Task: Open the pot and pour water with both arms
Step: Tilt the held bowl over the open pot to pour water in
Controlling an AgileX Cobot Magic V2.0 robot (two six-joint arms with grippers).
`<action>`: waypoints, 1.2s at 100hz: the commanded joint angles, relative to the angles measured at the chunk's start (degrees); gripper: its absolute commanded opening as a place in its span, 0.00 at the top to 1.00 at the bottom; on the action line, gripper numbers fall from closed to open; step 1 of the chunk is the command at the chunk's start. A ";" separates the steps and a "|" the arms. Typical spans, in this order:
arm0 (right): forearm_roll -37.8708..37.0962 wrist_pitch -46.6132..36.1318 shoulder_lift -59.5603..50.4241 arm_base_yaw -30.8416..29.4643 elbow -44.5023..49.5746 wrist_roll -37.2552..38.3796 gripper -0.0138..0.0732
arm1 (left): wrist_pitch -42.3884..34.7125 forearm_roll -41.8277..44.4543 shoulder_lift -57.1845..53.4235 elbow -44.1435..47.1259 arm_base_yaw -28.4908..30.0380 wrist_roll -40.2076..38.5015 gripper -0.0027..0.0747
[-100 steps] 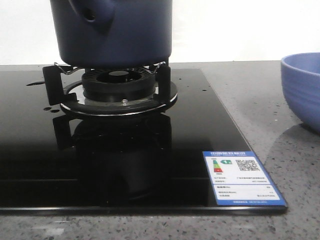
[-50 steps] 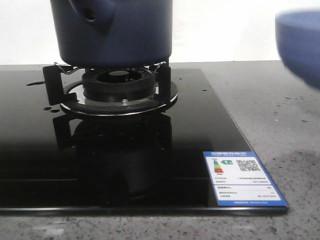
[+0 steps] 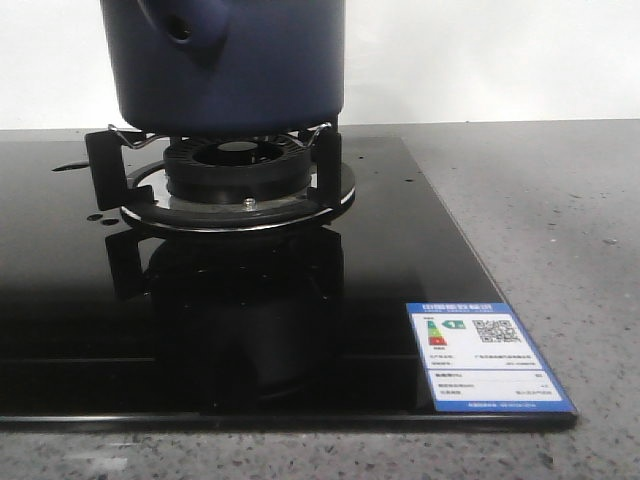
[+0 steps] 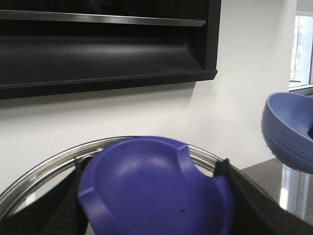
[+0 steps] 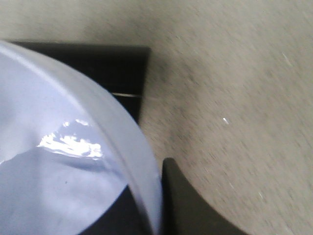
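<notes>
left gripper (image 4: 151, 215) clamped on lid (image 4: 156, 188) with steel rim, held up by wall, right gripper (image 5: 161, 205) pinching bowl (image 5: 63, 161) rim, water inside, over counter (image 5: 234, 98), pot (image 3: 225, 60) on burner (image 3: 235, 175), stove (image 3: 200, 300)

A plain white wall (image 3: 480, 60) rises behind the speckled grey stone counter (image 3: 560, 220), which carries a glossy black glass hob (image 3: 60, 300) with an energy label (image 3: 488, 358) stuck at its near right corner. High on the wall hangs a dark hood or shelf unit (image 4: 102, 49) with a thin metal strip along it (its make cannot be told). At the far edge, a window (image 4: 303, 49) lets in pale daylight.
</notes>
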 commanded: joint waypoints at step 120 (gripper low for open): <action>-42.11 -22.63 23.96 31.09 -28.85 1.49 0.91 | -0.59 -3.50 -0.05 -1.96 -0.40 -0.45 0.65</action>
